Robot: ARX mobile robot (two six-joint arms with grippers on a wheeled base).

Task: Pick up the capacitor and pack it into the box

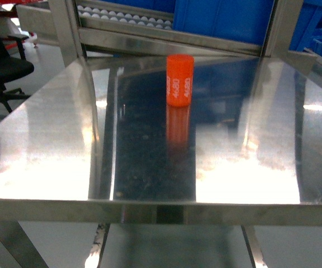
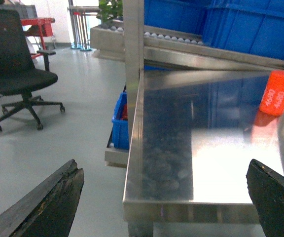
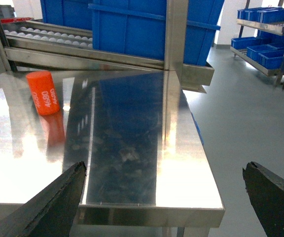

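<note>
Up close, left gripper point(image 2: 164, 197) & right gripper point(image 3: 164, 195) both hang spread wide w/ nothing between the fingers, off the near edge of the steel table point(image 1: 49, 139). Farther back, orange capacitor point(image 1: 180, 80) stands upright near the table's middle, w/ blue bins point(image 3: 147, 24) behind it.

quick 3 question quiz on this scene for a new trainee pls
1. True or false: the orange capacitor lies on its side on the steel table.
2. Which gripper is holding the capacitor? A) left B) right C) neither
3. Fill in: behind the table, the bins on the roller rack are coloured ____.

Key: 1 false, it stands upright. 2 C: in the wrist views the left gripper and right gripper are both open, short of the table edge. 3 blue.
</note>
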